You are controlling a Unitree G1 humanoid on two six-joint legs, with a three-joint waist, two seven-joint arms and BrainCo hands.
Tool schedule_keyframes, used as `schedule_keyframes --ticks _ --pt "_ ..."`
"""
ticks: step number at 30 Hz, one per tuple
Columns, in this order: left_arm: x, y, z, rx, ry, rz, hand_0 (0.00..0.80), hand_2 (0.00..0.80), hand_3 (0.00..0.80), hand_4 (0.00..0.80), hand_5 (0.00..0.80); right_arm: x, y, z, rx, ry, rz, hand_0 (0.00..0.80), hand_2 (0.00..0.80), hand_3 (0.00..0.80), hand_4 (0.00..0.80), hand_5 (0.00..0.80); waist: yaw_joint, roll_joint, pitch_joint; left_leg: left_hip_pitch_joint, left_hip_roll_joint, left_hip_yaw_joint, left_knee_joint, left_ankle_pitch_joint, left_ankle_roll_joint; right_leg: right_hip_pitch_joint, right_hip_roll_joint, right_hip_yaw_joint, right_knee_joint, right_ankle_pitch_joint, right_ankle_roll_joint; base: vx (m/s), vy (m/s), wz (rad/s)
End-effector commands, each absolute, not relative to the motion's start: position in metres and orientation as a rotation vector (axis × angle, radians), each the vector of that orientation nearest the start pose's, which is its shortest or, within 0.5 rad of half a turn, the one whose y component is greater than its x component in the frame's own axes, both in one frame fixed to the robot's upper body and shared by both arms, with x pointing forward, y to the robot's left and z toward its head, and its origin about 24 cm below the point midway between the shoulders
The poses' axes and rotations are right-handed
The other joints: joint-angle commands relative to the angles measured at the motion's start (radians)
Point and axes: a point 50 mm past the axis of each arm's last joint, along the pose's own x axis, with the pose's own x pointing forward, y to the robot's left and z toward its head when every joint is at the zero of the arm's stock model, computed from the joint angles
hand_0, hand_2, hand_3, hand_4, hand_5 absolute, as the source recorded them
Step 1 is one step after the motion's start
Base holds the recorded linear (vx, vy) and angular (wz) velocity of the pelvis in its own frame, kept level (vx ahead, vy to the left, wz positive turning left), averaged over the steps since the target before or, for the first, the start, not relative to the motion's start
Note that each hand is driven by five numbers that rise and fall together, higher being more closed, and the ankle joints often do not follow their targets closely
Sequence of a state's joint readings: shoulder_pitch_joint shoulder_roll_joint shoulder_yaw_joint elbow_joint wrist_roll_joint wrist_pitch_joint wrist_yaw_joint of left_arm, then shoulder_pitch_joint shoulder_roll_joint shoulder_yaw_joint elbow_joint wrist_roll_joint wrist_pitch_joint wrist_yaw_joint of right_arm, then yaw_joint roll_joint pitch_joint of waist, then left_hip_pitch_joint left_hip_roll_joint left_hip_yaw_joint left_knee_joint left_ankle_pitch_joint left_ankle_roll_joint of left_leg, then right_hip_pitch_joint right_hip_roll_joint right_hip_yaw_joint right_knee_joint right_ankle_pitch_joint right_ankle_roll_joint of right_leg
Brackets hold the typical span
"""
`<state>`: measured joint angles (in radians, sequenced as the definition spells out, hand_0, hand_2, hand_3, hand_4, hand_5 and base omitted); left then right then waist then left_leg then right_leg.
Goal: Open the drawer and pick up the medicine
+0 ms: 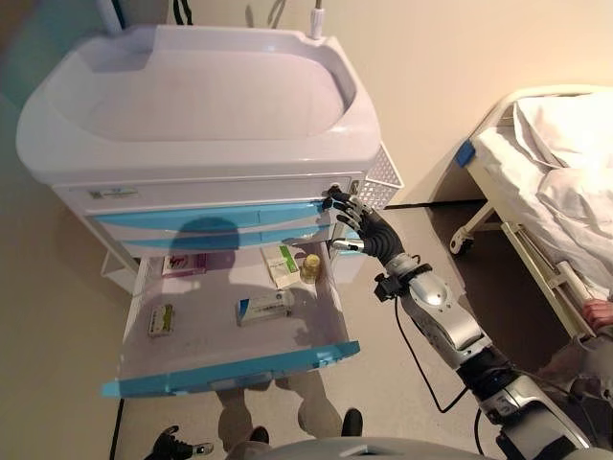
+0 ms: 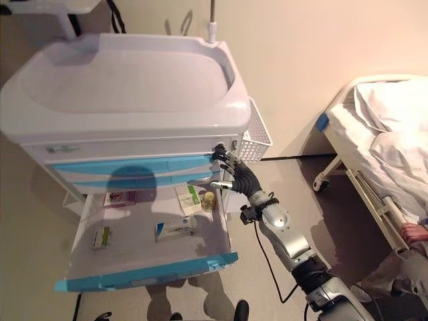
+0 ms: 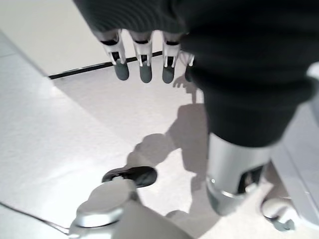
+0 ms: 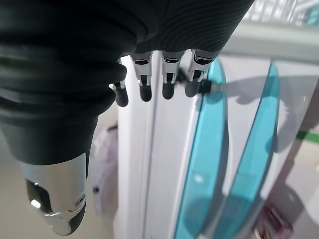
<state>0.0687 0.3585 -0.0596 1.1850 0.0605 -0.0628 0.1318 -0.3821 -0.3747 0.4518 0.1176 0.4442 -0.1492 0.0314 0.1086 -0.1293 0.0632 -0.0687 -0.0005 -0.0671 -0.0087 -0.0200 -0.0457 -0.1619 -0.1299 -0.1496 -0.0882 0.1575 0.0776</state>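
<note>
The bottom drawer (image 1: pixel 330 316) of the white cart stands pulled out, with a blue front (image 1: pixel 230 372). In it lie a white and blue medicine box (image 1: pixel 264 308), a green and white box (image 1: pixel 280 266), a small yellow bottle (image 1: pixel 311 267), a pink pack (image 1: pixel 182 264) and a small green pack (image 1: pixel 161 320). My right hand (image 1: pixel 362 227) is open and empty, at the cart's right front corner just above the drawer's right side, fingers pointing at the closed blue drawers (image 4: pixel 214 149). My left hand (image 3: pixel 144 55) is open and hangs over the floor, holding nothing.
The cart has a white tray top (image 1: pixel 206 96) and a white wire basket (image 1: pixel 381 182) on its right side. A hospital bed (image 1: pixel 551 172) with white sheets stands to the right, with a person's hand (image 1: pixel 599 312) near it. My own feet (image 1: pixel 352 420) show by the drawer front.
</note>
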Motion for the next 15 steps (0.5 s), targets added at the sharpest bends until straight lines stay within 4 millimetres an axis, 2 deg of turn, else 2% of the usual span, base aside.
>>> schedule_keyframes --ticks 1,3,6,15 --pt "0.106 0.316 -0.126 0.544 1.081 0.314 0.0 0.0 0.0 0.0 0.0 0.302 -0.075 0.161 0.036 -0.463 0.579 0.0 0.0 0.0 0.0 0.0 0.036 -0.014 0.108 -0.187 -0.063 -0.069 0.138 0.025 0.042 -0.017 -0.029 -0.009 0.173 -0.113 0.062 -0.307 -0.015 0.21" --pt "0.117 0.318 -0.121 0.556 1.047 0.324 0.0 0.0 0.0 0.0 0.0 0.304 -0.069 0.172 0.029 -0.501 0.593 0.0 0.0 0.0 0.0 0.0 0.039 -0.008 0.147 -0.268 -0.077 -0.08 0.215 0.011 0.042 -0.088 -0.039 -0.011 0.237 -0.126 0.052 -0.257 -0.008 0.22" --pt "0.123 0.322 -0.117 0.556 1.032 0.353 0.0 0.0 0.0 0.0 0.0 0.306 -0.063 0.18 0.031 -0.527 0.605 0.0 0.0 0.0 0.0 0.0 0.045 -0.004 0.155 -0.345 -0.089 -0.099 0.276 0.003 0.043 -0.159 -0.037 -0.026 0.303 -0.146 0.044 -0.129 -0.005 0.27" --pt "0.136 0.33 -0.108 0.575 0.986 0.382 0.0 0.0 0.0 0.0 0.0 0.299 -0.051 0.186 0.033 -0.558 0.681 0.0 0.0 0.0 0.0 0.0 0.06 0.001 0.172 -0.476 -0.1 -0.147 0.368 -0.002 0.039 -0.283 -0.04 -0.064 0.446 -0.207 0.027 -0.081 -0.03 0.18"
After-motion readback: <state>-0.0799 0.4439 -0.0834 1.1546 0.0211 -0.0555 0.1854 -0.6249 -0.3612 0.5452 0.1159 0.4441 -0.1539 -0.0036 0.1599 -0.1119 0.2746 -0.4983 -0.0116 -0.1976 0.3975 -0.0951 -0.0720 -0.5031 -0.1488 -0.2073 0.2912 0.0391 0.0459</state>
